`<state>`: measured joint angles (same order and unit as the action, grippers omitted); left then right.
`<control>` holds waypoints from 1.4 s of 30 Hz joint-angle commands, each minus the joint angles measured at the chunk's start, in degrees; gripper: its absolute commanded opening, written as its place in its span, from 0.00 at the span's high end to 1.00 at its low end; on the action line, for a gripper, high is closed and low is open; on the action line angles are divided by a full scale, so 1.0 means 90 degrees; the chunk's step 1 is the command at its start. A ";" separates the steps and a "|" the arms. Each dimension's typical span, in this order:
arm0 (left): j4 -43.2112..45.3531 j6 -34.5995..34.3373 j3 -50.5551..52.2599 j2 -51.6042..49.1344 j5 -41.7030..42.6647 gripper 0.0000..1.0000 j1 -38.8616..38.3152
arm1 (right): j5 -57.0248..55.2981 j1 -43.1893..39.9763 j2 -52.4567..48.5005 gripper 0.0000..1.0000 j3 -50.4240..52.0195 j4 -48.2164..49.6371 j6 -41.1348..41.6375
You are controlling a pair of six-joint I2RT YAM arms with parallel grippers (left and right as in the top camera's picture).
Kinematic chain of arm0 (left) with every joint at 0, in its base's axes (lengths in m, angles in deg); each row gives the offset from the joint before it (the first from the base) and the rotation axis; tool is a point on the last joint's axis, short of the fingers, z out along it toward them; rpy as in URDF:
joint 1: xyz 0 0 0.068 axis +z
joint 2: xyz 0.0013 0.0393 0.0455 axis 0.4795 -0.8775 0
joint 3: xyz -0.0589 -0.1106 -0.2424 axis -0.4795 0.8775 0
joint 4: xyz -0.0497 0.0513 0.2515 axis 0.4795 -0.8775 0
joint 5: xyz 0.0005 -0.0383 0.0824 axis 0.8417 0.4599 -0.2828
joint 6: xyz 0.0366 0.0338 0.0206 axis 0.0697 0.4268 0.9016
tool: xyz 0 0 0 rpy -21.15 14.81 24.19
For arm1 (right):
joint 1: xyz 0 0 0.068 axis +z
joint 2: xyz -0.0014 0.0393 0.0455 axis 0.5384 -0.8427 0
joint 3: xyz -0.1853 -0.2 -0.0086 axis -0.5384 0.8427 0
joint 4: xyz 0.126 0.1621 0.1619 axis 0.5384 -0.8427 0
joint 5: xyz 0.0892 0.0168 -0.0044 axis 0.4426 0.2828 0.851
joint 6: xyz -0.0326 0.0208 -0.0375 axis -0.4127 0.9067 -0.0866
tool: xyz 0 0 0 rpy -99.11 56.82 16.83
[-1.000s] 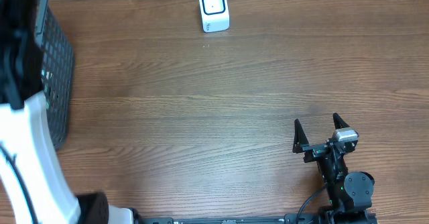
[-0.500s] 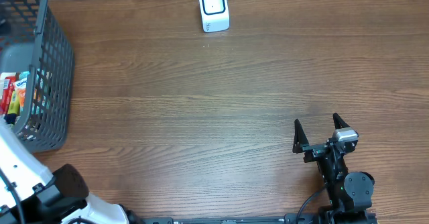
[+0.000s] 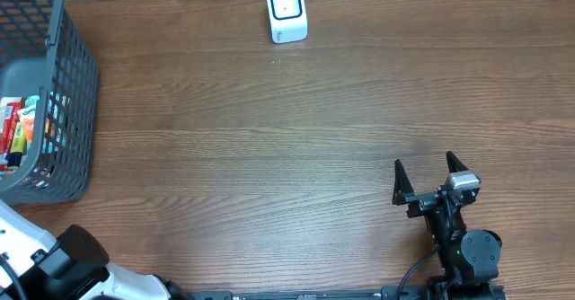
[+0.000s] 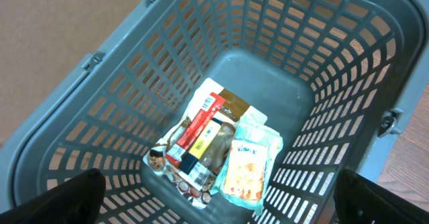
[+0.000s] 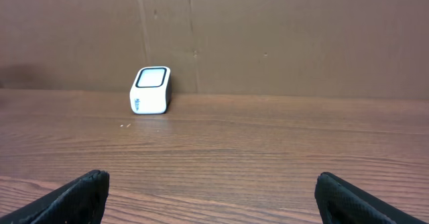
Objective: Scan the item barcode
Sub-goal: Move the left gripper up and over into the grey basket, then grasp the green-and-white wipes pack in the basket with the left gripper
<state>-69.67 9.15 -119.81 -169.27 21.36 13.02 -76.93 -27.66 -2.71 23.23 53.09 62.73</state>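
left gripper (image 4: pixel 228 198) splayed over basket (image 4: pixel 127 90), snacks (image 4: pixel 216 149) inside

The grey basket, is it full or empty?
Neither: nearly empty. The left wrist view shows the basket holding only a small pile of packets on its floor, with the walls bare above them.

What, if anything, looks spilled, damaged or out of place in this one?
Nothing stands out. The scanner stands upright at the far edge of the table. The packets lie heaped in the bottom of the basket, and none shows outside it.
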 commanded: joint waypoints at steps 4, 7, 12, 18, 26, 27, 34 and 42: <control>0.0036 -0.0104 -0.0109 0.0124 0.0389 0.00 0.0036 | -0.0056 -0.0017 0.0075 0.00 0.0068 0.0029 0.0046; 0.0221 -0.0100 -0.0109 0.0124 0.0474 0.00 0.0036 | -0.0056 -0.0017 0.0075 0.00 0.0068 0.0032 0.0046; 0.0155 0.0369 -0.0039 0.0114 0.0437 0.00 0.0036 | -0.0056 -0.0017 0.0075 0.00 0.0068 0.0029 0.0046; 0.0148 0.0374 0.0670 0.0010 -0.0022 0.00 0.0039 | -0.0056 -0.0017 0.0075 0.00 0.0068 0.0029 0.0046; 0.0816 0.0933 0.2263 -0.0134 0.0080 0.00 0.0046 | -0.0056 -0.0017 0.0075 0.00 0.0068 0.0029 0.0046; 0.0942 0.1093 0.2455 -0.0134 0.0216 0.00 0.0046 | -0.0056 -0.0017 0.0075 0.00 0.0068 0.0029 0.0046; 0.1571 0.1719 0.3121 -0.0141 0.0743 0.00 0.0046 | -0.0056 -0.0017 0.0075 0.00 0.0068 0.0032 0.0046; 0.1739 0.1853 0.3140 -0.0457 0.1183 0.01 0.0046 | -0.0056 -0.0017 0.0075 0.00 0.0068 0.0029 0.0046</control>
<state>-53.98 24.14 -91.98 -170.78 28.96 13.13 -76.89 -27.66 -2.71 23.23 53.15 62.73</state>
